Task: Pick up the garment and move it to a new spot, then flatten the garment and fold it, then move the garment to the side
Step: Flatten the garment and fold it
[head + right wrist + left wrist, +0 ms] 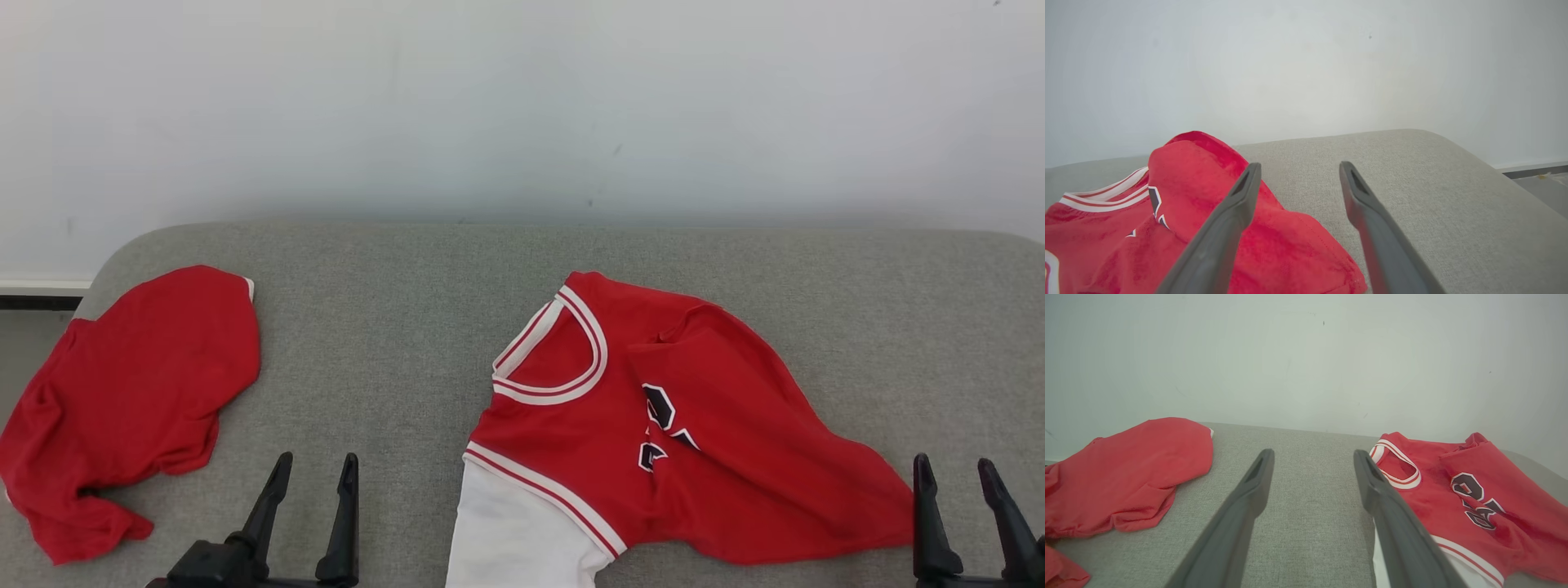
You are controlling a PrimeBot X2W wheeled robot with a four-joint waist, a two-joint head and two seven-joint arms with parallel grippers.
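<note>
Head view: garment (653, 457) lies rumpled on table (392, 327), one side doubled over; left pincer (317, 465) and right pincer (955, 465) both wide open, empty
Left wrist view: another red cloth (1135, 473) lies apart
Right wrist view: garment edge beside fingers (1229, 220)
Likely placed; flattening, folding, moving aside remain

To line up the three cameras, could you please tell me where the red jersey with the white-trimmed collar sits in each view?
Head view: the jersey lies centre to lower right.
Left wrist view: the jersey is on the right.
Right wrist view: the jersey is at lower left.
Shared landmark: its white-trimmed collar.
</note>
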